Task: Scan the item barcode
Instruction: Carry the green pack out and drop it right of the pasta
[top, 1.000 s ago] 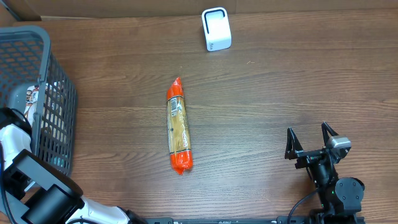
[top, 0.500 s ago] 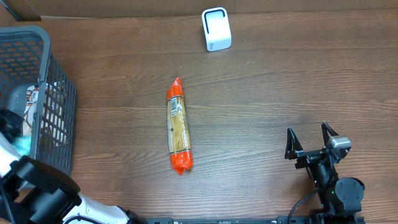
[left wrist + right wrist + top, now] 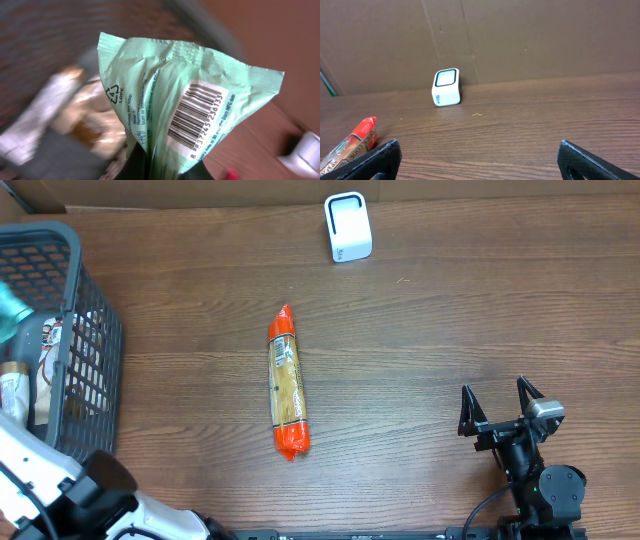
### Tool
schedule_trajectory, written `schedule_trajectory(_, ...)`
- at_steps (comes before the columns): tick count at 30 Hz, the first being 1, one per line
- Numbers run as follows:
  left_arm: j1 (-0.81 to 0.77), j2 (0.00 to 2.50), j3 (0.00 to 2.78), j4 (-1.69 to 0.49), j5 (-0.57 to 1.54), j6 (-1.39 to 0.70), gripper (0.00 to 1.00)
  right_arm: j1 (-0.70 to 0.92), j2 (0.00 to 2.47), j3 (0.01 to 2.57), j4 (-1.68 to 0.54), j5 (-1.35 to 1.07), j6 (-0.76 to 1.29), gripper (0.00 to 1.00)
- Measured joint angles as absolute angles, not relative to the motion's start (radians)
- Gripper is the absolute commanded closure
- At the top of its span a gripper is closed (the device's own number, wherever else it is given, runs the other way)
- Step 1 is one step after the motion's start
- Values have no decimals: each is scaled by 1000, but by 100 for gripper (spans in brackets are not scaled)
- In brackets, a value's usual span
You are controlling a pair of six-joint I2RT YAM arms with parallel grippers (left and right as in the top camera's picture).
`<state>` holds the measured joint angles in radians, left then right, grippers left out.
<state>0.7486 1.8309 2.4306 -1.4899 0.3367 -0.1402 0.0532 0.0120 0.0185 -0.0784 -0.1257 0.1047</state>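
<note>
Your left hand (image 3: 159,169) is clamped on the lower end of a pale green packet (image 3: 190,95), which stands up out of the fingers and fills most of the wrist view. Its barcode (image 3: 196,119) faces the wrist camera, printed on a slant just above the grip. Behind the packet, blurred, lies the grey basket (image 3: 92,330) with some wrapped goods in it. From overhead the packet shows only as a green blur at the picture's left edge, over the basket.

Your right hand (image 3: 480,162) is empty, its fingers wide apart, low over the counter (image 3: 430,330). Ahead of it and a little to its left, well apart, the white scanner (image 3: 446,87) sits near the counter's far edge, close to the cardboard wall (image 3: 520,35). Further to the right hand's left, a long orange packet (image 3: 286,382) lies flat on the counter, one end pointing roughly toward the scanner. It touches neither hand nor the scanner.
</note>
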Motion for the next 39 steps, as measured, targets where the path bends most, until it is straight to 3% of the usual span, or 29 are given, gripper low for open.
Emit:
schedule_trajectory(9,350,1726,2444,-1634,498,23,96,53,12,19,-78,-126,104,0)
schedule_trajectory(16,19,1725,2372,-1664,426,51,96,53,12,19,-78,-126,105,0)
schedule_trajectory(33,-473,1770,1557,-1034,191,-397,96,53,12,19,-78,-126,104,0)
schedule_trajectory(35,-505,1770,1522,-1009,165,-430,84,53,12,19,-78,-126,104,0)
schedule_trajectory(37,-514,1770,1507,-1002,148,-452,57,53,12,19,-78,-126,104,0)
schedule_trajectory(38,-514,1770,1505,-1001,138,-464,47,53,12,19,-78,-126,104,0)
schedule_trajectory(39,-513,1770,1505,-1000,133,-471,43,53,12,19,-78,-126,104,0)
